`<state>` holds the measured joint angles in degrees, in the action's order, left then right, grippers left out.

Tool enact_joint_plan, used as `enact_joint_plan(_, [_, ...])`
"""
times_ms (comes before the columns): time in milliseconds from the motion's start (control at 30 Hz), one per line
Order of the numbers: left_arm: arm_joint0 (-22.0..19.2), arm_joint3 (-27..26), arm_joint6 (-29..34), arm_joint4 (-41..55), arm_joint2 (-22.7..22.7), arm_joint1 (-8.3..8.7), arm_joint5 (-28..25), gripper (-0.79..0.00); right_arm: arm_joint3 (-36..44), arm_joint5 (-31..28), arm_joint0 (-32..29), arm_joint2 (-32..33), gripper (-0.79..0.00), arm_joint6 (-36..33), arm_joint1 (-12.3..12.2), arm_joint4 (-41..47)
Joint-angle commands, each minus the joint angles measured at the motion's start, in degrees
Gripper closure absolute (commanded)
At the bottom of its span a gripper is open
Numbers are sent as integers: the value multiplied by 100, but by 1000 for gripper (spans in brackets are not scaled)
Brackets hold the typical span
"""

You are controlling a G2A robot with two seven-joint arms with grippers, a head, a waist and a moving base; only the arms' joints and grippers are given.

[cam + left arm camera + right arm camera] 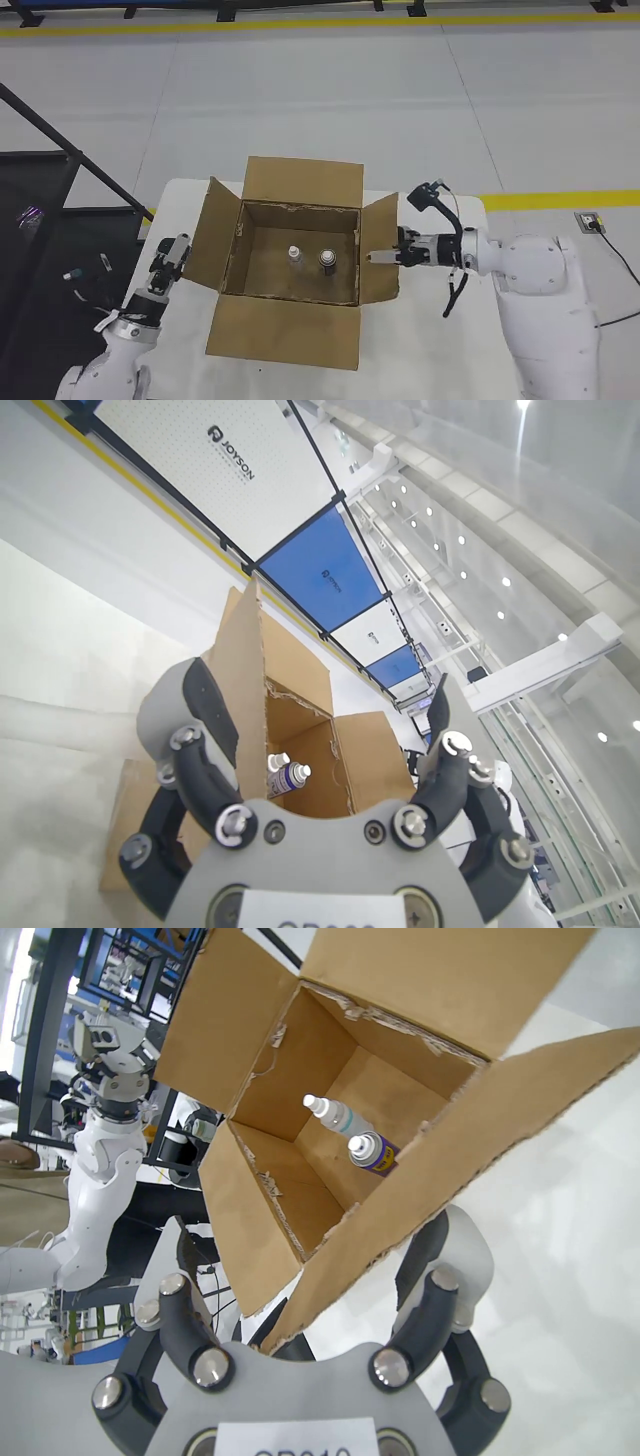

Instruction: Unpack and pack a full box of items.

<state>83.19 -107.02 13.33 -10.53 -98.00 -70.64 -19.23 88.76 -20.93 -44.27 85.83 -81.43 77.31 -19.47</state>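
Observation:
An open cardboard box (292,266) stands in the middle of the white table with all its flaps folded out. Inside on its floor stand a white spray bottle (294,254) (332,1114) and, beside it, a purple-labelled spray can (327,260) (372,1153) (287,777). My left gripper (178,250) (320,685) is open at the outer edge of the box's left flap (245,680), which runs between its fingers. My right gripper (380,257) (315,1238) is open too, straddling the right flap (380,250) (450,1168).
The bare tabletop (440,340) stretches in front of and to the right of the box. A dark rack with cables (50,250) and a slanted black pole (60,140) stand off the table's left side.

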Motion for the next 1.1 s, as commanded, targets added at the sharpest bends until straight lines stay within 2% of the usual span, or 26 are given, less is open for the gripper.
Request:
enact_joint_plan(0, [-36, 13, 46, -68, 152, -4, 10, -785, 72, -100, 24, -178, -785, 9, -2, 231])
enact_joint_plan(133, [-151, 125, 165, -86, 413, -13, 89, -785, -93, -138, 206, -618, -785, 156, 11, 393])
enact_joint_plan(333, [-362, 374, 283, -142, 753, -27, 205, -785, -621, -94, 360, -1174, -785, 1176, 73, 253])
enact_joint_plan(500, [-530, 663, 244, -181, 995, -47, 290, -785, -1234, -164, 583, -1627, -785, 1450, 118, 189])
enact_joint_plan(633, [-666, 912, 213, -359, 1160, -57, 351, -785, -1560, -77, 732, -1991, -785, 1705, 154, -187])
enact_joint_plan(833, [-866, 1210, 121, -532, 1336, -74, 428, -785, -1592, -165, 770, -2264, -785, 2021, 151, -647])
enact_joint_plan(1067, [-914, 1235, 53, -599, 1400, -77, 428, -785, -1244, -118, 624, -2355, -785, 2192, 100, -959])
